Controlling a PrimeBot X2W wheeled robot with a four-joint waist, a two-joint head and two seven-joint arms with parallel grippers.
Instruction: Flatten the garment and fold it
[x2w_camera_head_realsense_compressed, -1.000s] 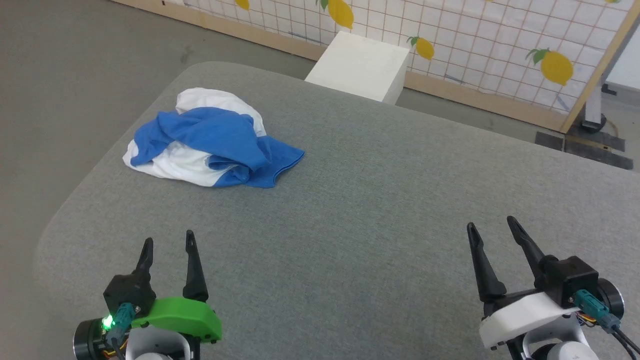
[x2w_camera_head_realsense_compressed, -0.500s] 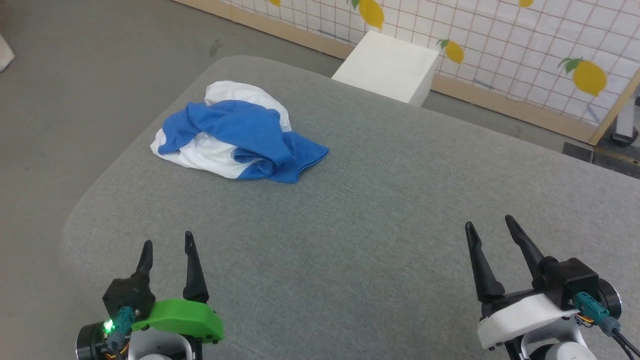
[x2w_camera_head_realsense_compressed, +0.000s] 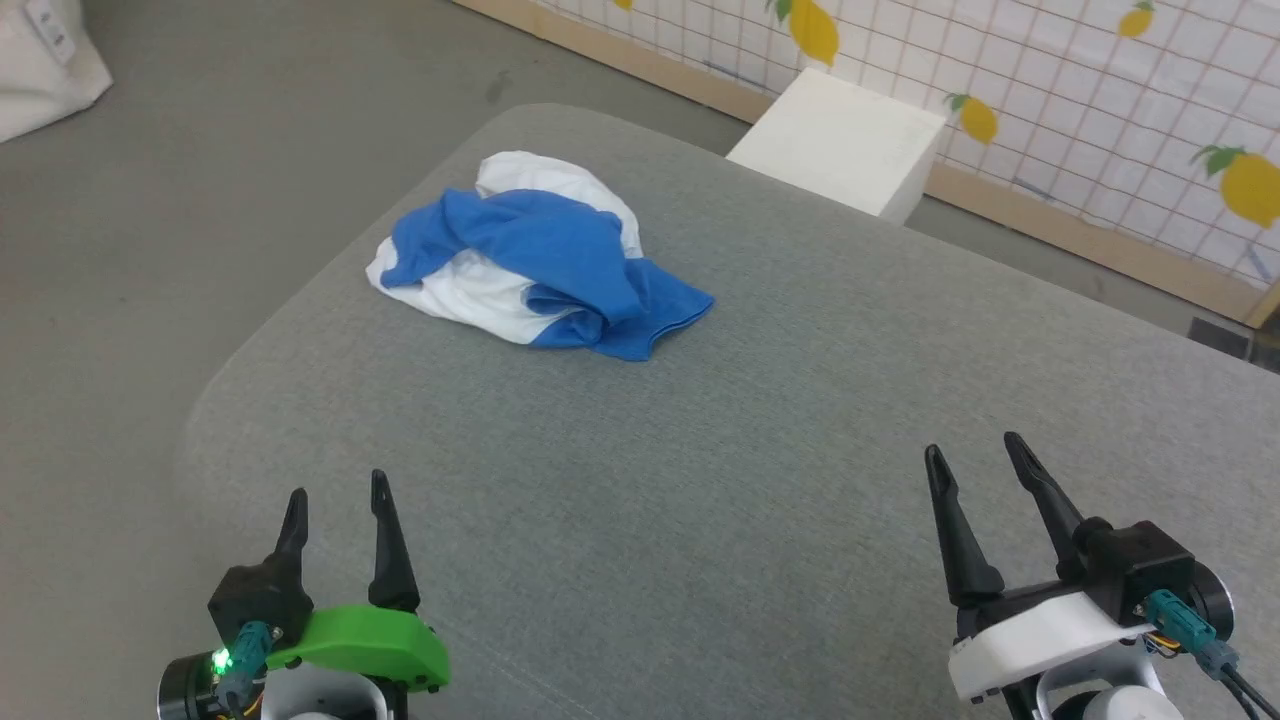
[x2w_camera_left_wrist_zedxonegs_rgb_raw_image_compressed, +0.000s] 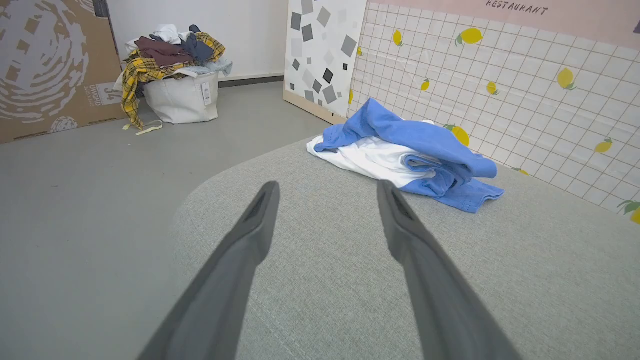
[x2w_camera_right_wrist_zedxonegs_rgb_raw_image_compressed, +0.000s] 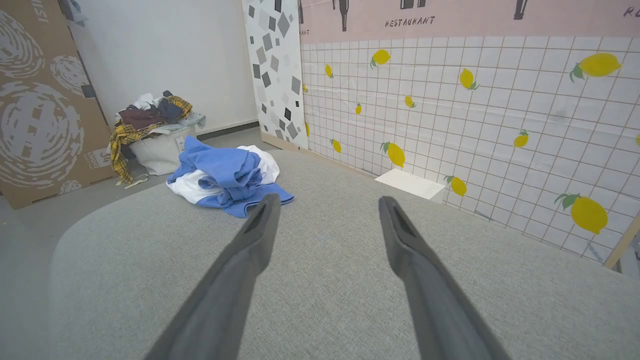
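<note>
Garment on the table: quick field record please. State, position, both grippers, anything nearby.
item: garment
state: crumpled heap, blue folds over white, not flattened, not folded
position: far left part of the grey table, near its rounded corner
left gripper: open, empty, over the near edge, apart from the garment
right gripper: open, empty, farther from the garment than the left
nearby: white box on the floor past the table; bag of clothes on the floor
</note>
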